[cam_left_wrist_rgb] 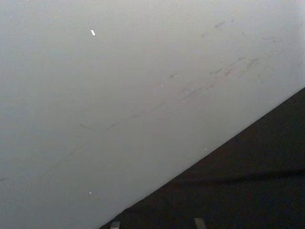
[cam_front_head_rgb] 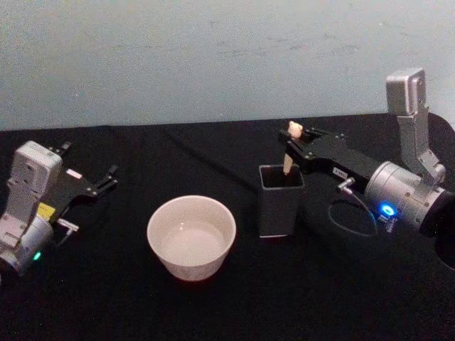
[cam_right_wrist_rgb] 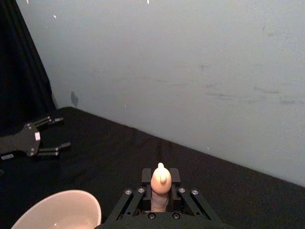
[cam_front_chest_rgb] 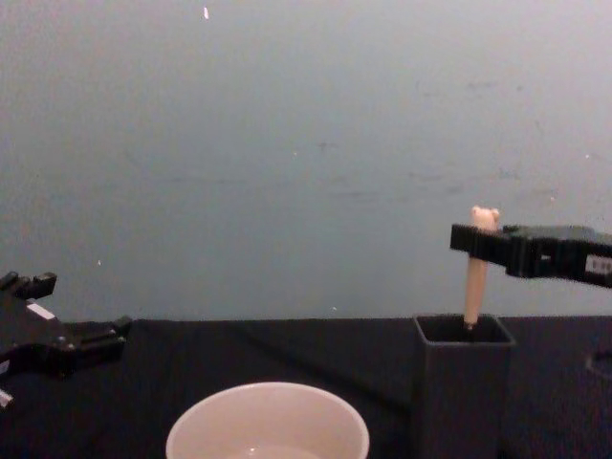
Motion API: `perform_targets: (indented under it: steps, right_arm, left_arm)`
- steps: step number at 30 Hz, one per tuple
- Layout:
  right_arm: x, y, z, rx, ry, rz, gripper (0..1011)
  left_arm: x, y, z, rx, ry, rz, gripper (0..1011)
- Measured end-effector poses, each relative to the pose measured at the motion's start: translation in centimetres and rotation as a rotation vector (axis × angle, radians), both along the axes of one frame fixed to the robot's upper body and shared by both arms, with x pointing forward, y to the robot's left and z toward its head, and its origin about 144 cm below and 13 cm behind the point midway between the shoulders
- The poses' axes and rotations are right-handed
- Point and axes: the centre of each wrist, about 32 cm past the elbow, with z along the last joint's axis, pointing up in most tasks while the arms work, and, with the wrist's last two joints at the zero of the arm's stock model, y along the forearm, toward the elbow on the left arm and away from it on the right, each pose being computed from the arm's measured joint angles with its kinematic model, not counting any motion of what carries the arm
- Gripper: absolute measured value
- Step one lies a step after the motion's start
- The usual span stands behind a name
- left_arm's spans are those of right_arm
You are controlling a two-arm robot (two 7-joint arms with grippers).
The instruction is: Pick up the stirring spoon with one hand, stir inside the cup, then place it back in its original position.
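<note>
We're at put-back: right gripper (cam_front_head_rgb: 290, 150) jaws closed on stirring spoon (cam_front_head_rgb: 288, 158) handle, spoon upright in holder (cam_front_head_rgb: 281, 201). Next: lower straight down, let go. Left gripper (cam_front_head_rgb: 106, 177) idle, jaws apart, w/ nothing held.

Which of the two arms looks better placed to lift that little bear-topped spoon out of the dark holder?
The right. The right gripper is already shut on the beige bear-topped stirring spoon, which stands in the dark grey square holder. The left gripper sits open, far off on the other side of the wide white cup.
</note>
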Motion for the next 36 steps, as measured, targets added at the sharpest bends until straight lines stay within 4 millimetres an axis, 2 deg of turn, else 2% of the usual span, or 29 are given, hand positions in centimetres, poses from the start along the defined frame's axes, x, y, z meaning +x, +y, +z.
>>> perform_targets:
  steps: [16,36]
  right_arm:
    - [-0.2,0.3,-1.6,-0.021,0.069,-0.006,223]
    - [-1.0,-0.3,-1.6,0.0,0.085,-0.018,223]
  left_arm:
    - [0.0,0.0,0.0,0.0,0.0,0.0,1001]
    - [0.0,0.0,0.0,0.0,0.0,0.0,1001]
